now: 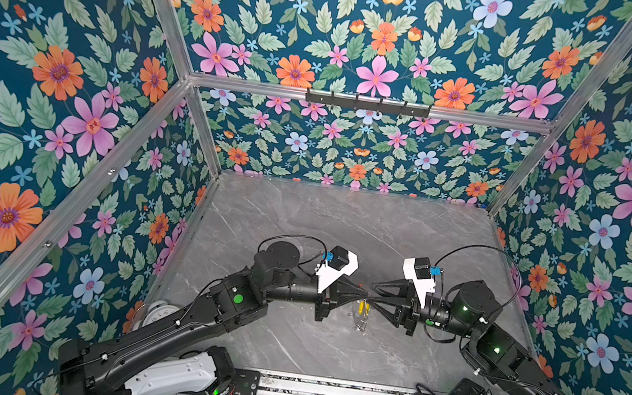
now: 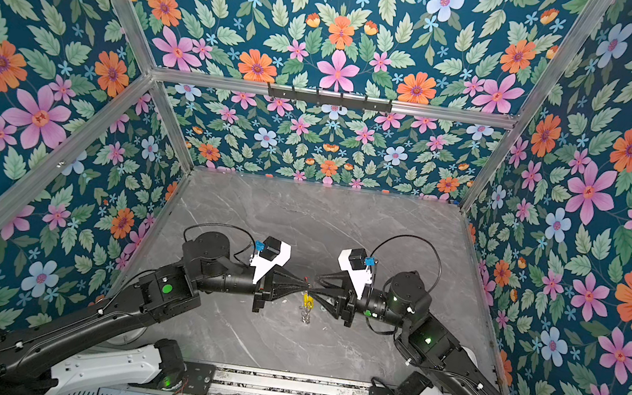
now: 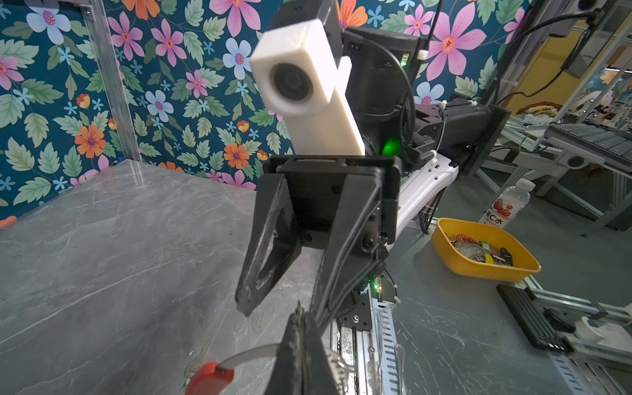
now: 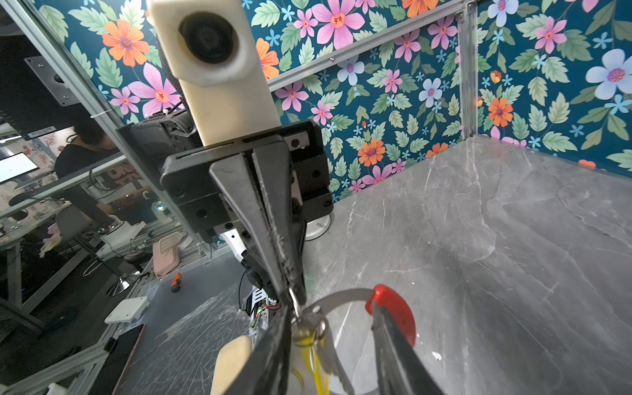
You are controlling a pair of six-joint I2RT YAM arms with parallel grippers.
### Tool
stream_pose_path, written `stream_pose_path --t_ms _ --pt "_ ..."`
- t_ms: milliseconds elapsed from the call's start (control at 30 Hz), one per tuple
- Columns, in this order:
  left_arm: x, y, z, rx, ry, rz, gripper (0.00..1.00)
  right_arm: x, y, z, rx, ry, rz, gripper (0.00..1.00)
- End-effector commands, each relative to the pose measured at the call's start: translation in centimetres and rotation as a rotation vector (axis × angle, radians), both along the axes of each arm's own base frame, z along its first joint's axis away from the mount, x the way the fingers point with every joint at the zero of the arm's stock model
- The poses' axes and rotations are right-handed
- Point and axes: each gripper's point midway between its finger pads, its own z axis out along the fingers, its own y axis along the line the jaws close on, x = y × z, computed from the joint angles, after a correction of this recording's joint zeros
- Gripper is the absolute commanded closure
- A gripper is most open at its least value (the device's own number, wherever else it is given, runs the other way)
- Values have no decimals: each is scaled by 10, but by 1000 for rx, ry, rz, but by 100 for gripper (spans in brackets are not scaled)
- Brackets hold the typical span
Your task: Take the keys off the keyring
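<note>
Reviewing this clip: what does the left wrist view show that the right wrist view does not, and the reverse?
Only the left wrist view: the right gripper seen head-on with its jaws apart, and, beyond the table's edge, a yellow bowl of small items near a drink bottle.
Only the right wrist view: the left gripper shut on the keyring, with the yellow-tagged key right by that pinch.
Both: the keyring's grey band and its red section, over the grey marble table.
</note>
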Motion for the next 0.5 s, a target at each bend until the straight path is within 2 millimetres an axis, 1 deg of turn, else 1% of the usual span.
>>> stream_pose_path --t_ms 0,167,233,300,400,467 --pt "-3 1 6 -15 -19 -19 100 -9 2 10 28 -36 54 69" --pt "-4 0 7 -17 -23 -25 100 -9 2 9 29 -36 59 83" --pt "-5 0 6 -15 -21 -29 100 -10 2 10 31 -35 60 86" --pt "-5 -1 6 -14 -19 -36 100 -10 2 11 34 -38 61 86" --pt "-5 -2 6 -10 -16 -38 100 -12 2 12 38 -35 74 84" --pt "-6 -3 6 -10 -17 -43 100 -12 2 13 40 -37 73 84"
